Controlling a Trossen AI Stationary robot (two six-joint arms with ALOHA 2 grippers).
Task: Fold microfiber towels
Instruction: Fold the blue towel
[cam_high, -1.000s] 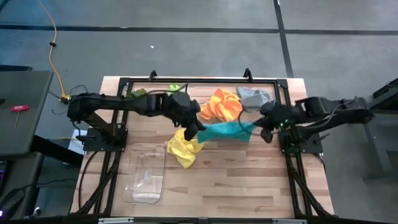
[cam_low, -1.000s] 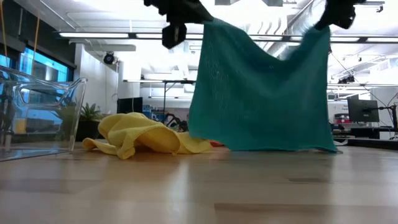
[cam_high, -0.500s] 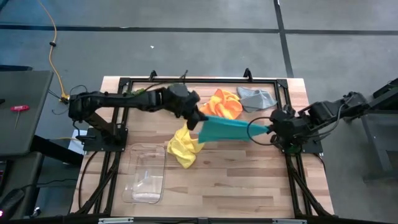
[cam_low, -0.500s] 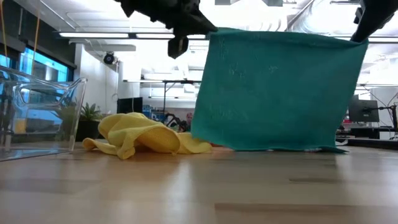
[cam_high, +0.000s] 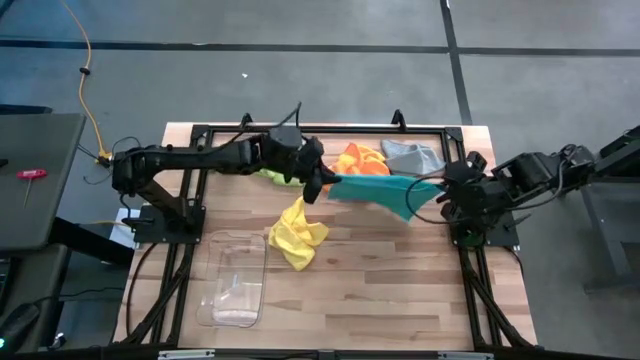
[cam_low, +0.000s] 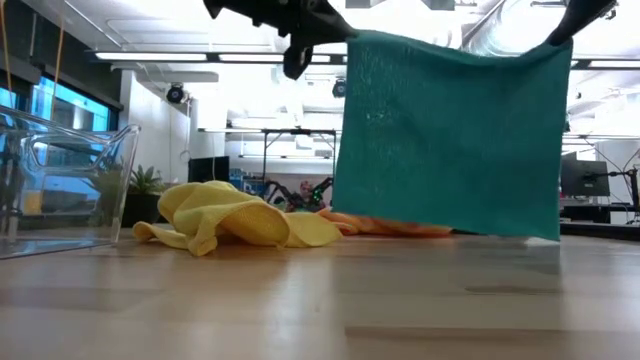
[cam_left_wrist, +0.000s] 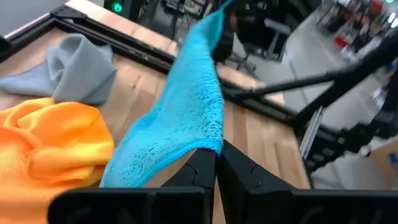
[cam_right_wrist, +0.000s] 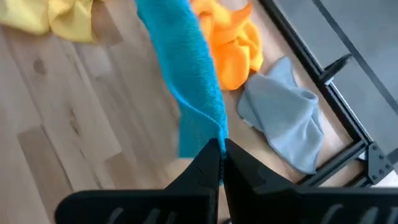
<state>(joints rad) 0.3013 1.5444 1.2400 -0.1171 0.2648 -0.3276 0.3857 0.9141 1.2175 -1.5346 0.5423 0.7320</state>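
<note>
Where pinched, teal towel (cam_high: 378, 190) between claws

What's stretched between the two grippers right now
The teal towel, held taut between the left gripper and right gripper, hanging clear of the table in the low view.

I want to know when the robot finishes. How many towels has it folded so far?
None looks folded yet. Right now the left hand and the right hand hold the teal towel stretched between them, above the table. The yellow towel, orange towel and grey towel lie crumpled, and a lime green towel peeks out under the left arm. All five remain.
</note>
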